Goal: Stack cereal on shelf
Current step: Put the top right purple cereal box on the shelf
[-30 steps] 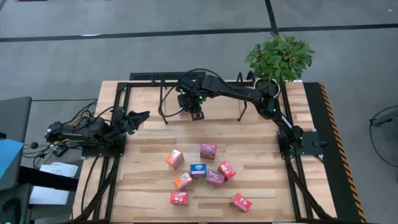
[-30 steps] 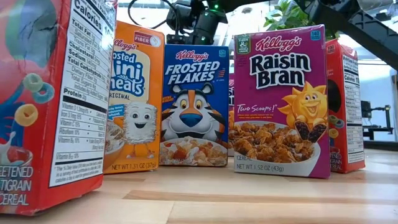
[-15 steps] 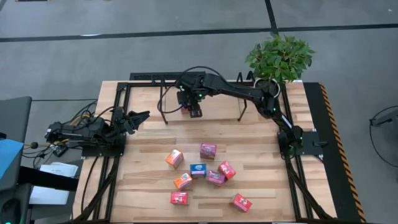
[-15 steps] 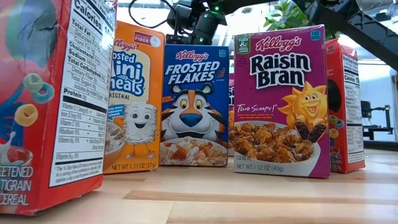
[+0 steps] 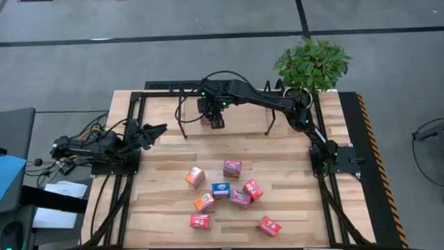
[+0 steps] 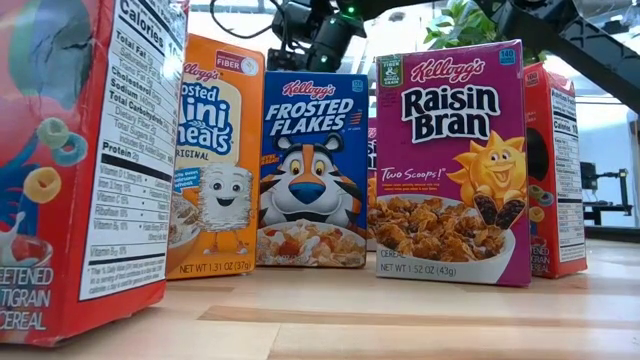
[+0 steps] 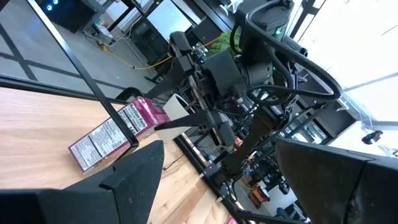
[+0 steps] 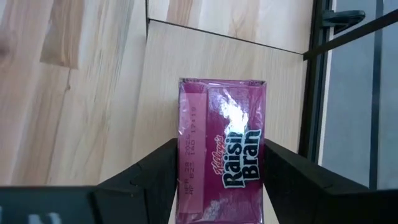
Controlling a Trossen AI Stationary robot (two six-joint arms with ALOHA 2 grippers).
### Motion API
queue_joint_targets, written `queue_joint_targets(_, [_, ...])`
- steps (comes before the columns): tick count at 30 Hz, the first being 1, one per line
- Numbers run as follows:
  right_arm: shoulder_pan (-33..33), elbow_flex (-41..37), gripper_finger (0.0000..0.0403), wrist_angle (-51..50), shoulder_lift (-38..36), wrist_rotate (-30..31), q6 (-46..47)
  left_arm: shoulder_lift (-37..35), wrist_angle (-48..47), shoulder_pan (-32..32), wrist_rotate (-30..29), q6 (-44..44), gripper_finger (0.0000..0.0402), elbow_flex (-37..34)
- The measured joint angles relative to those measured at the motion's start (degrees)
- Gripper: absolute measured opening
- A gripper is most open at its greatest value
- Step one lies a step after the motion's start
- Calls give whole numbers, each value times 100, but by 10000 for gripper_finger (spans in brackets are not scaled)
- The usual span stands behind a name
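My right gripper [image 5: 214,119] reaches over the far middle of the table, above the wooden shelf [image 5: 267,126], and is shut on a magenta Raisin Bran carton [image 8: 222,118]. The left wrist view shows that carton [image 7: 112,134] upright over the wood. Several other cartons stand in a cluster near the table's middle [image 5: 232,167]. The low view shows them close up: red [image 6: 80,170], orange [image 6: 215,160], blue [image 6: 313,170] and magenta [image 6: 450,165]. My left gripper [image 5: 157,130] waits open at the table's left edge. My right gripper pinches the magenta carton between its two fingers [image 8: 163,168] across the carton's narrow width, near one end [image 8: 217,186]. The fingers slant down from above and lie along the carton. The carton juts out past the fingertips; I cannot tell whether its far end [image 8: 222,84] touches the wood.
A potted plant [image 5: 312,62] stands at the far right corner. Thick black frame bars [image 5: 132,118] edge the table, and cables loop by the right arm's wrist [image 5: 184,111]. Bare wood lies between the shelf and the cluster of cartons [image 5: 229,146].
My right gripper has moved a short way toward the table's far edge, staying shut, and the magenta carton has gone with it.
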Motion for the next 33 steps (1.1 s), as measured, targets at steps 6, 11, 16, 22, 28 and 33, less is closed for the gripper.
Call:
queue_joint_targets(6, [2,0,241,43,-41,-38,38,-2,-3,-1,2,0,299,0])
queue_joint_targets(11, [2,9,241,49,-61,-150,48,-2,1,-1,2,-7,299,0])
queue_joint_targets(16, [2,-16,241,84,-61,-334,115,-2,10,0,4,-13,299,0])
queue_joint_targets(22, [-36,-22,241,22,-32,-733,249,-1,29,-1,7,-22,299,0])
queue_joint_targets(28, [-89,-22,243,49,-30,-740,257,0,34,0,7,-22,299,0])
queue_joint_targets(33, [-122,-22,275,48,-28,-736,258,-1,37,-2,9,-68,299,0])
